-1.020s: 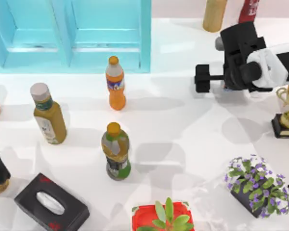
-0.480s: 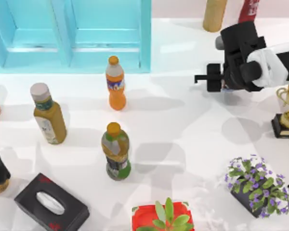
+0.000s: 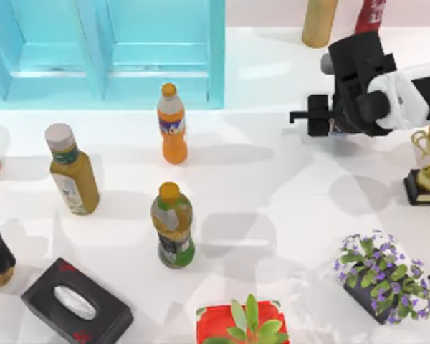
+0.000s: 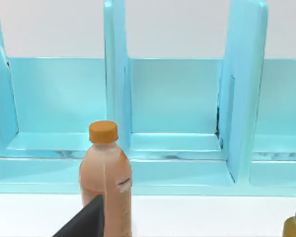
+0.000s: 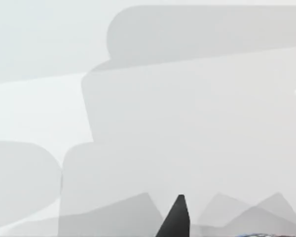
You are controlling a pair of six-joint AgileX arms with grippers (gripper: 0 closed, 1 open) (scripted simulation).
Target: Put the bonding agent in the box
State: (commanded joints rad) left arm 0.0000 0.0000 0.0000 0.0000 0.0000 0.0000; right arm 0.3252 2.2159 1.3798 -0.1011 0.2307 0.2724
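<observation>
**Right fingers drawn in on the glue at the far right**

The white table [image 3: 287,215] is crowded. Along the bottom of the top view stand a red pot with a green plant [image 3: 244,322], a black tissue box [image 3: 75,301] at lower left and a dark pot of purple flowers [image 3: 383,279] at lower right. Farther up, near the middle, is a green-labelled bottle with an orange cap [image 3: 173,226], with a mustard-coloured bottle with a grey cap [image 3: 73,179] to its left. Beyond them is the orange soda bottle [image 3: 172,132], and a gold trophy [image 3: 428,168] stands at the right edge.

My right gripper [image 3: 322,116] hangs at upper right, above the trophy. Its fingers [image 3: 317,115] are narrowed, clenched on the glue bottle [image 3: 333,132]. Just a sliver of that bottle peeks from under my wrist.

The cyan box [image 3: 216,57] fills the upper left, well apart from the glue.

My left gripper [image 4: 86,222] sits before a peach-coloured bottle [image 4: 106,173] facing that box; I cannot tell whether it is open or closed.
</observation>
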